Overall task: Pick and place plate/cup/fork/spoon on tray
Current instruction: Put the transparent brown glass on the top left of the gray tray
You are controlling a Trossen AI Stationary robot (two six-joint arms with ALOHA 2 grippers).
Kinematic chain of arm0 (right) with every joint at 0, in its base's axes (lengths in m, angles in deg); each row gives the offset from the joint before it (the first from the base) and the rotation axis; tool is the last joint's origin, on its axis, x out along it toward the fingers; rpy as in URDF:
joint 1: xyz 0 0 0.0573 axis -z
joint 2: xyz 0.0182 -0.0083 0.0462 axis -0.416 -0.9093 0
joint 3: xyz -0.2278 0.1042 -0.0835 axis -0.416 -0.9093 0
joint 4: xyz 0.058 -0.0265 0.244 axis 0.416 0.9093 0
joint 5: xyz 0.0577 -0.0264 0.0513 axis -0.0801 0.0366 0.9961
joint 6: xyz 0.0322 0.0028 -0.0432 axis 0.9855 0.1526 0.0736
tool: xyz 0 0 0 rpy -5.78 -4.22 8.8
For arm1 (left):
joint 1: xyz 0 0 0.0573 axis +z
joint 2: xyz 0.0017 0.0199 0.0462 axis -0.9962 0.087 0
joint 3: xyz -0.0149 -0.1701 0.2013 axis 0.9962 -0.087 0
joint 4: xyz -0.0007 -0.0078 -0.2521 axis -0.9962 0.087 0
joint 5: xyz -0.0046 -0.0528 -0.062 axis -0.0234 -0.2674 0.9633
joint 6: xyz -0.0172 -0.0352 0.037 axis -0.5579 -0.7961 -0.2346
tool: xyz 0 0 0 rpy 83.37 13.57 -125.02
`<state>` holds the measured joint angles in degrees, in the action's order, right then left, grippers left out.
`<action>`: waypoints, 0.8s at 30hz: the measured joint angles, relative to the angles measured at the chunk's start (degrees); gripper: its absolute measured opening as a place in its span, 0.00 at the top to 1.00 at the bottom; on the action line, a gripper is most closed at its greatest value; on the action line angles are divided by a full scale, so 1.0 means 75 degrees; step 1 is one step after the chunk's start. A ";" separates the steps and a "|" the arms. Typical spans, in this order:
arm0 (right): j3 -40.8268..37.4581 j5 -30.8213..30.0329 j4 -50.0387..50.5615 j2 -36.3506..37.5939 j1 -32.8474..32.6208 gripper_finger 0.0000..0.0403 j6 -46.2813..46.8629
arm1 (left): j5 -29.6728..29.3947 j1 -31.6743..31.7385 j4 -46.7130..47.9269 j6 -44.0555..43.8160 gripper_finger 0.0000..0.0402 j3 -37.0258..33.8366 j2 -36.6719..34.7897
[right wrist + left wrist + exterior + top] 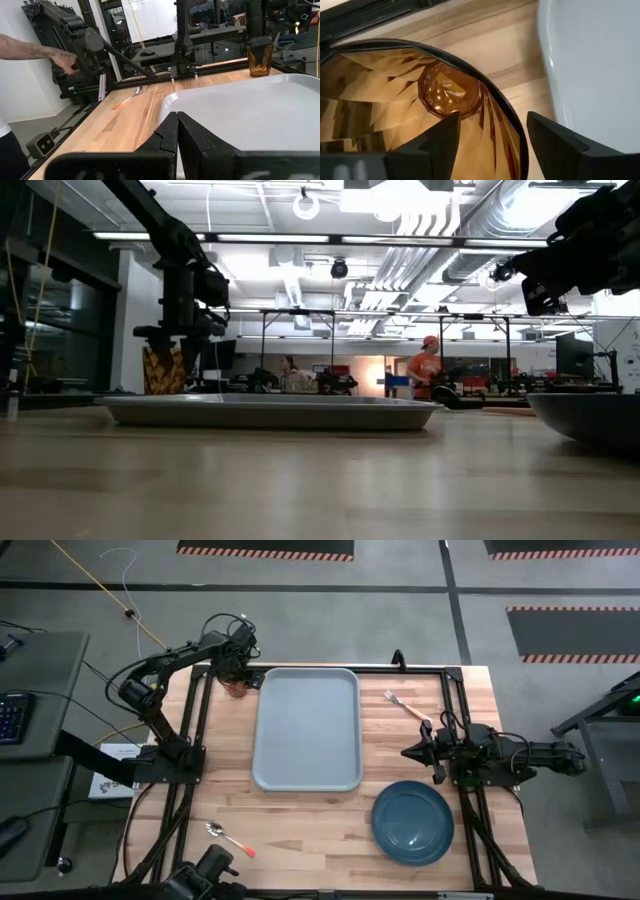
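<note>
The amber cup stands upright on the table just off the tray's far left corner; it also shows in the right wrist view. My left gripper is open above it, pointing down, with one finger inside the cup and one outside its rim. The grey-blue tray lies mid-table. The fork lies right of the tray, the blue plate at the near right, and the spoon near the front left. My right gripper is shut and empty, level, right of the tray. My left gripper straddles the cup's wall at the rim on the side toward the tray, from above, one finger inside and one outside. The inner finger stands clear of the wall. Whether the outer finger touches the rim I cannot tell.
A black metal frame runs along the table's left and right sides. A person's hand rests on the equipment at the table's near left. People stand far off in the room. Bare wood lies between tray and plate.
</note>
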<state>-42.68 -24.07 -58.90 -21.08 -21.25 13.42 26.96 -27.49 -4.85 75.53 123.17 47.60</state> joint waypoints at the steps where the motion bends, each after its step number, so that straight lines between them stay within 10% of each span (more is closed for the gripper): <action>1: -0.0001 0.0002 0.0001 0.0000 0.0000 1.00 0.0000 | -0.0007 0.0000 -0.0002 0.0010 0.48 0.0000 -0.0001; 13: 0.0001 0.0009 0.0000 0.0000 0.0000 1.00 0.0000 | 0.0023 0.0061 0.0159 0.0859 0.97 0.0000 -0.0513; 24: 0.0000 0.0038 0.0001 0.0003 0.0000 1.00 0.0000 | -0.0436 -0.0295 0.1206 0.1415 0.98 0.1644 -0.1439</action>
<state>-42.68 -23.79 -58.90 -21.06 -21.25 13.42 23.69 -29.70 4.19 86.15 135.50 36.80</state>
